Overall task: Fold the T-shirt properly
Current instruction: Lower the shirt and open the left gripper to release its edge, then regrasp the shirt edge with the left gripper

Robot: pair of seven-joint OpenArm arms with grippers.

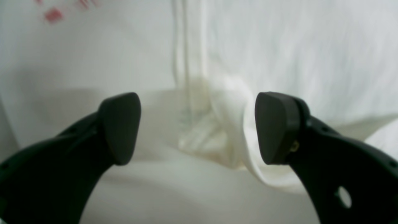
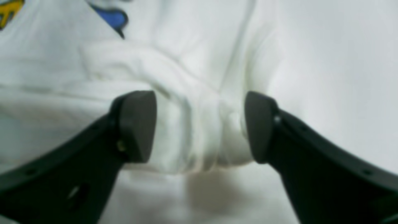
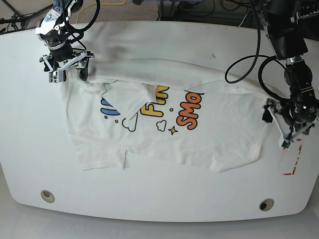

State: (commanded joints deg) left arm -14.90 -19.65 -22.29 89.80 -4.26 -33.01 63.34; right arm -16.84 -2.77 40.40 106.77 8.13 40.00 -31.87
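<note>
You have the white oval table (image 3: 164,204) under everything, its smooth top carrying the large white cotton T-shirt (image 3: 209,134), which lies spread across the middle with the colourful blue, yellow and orange lettering print (image 3: 174,112) facing up. The upper part of the shirt is folded down over itself in a long band, and a loose flap of cloth covers part of the print on the base view's left. The fabric looks soft and creased, with a rumpled lower hem.

Your right arm reaches in at the base view's far left corner, its wrist bent downward so the right gripper (image 2: 199,127) points at the shirt's edge there. Its black, rounded pads (image 2: 138,124) stand well apart, released, with a bunched ridge of white cloth lying between them; whether the pads touch it you cannot tell.

Your left arm comes down along the base view's right side, cables looping beside it, and the left gripper (image 1: 197,127) sits low at the shirt's side edge. Its dark matte fingers are also spread wide and grip nothing, while a curled, hemmed fold of the shirt sits between and just beyond them.

A small strip of red tape marks (image 3: 294,167) lies on the table just beside that gripper.
</note>
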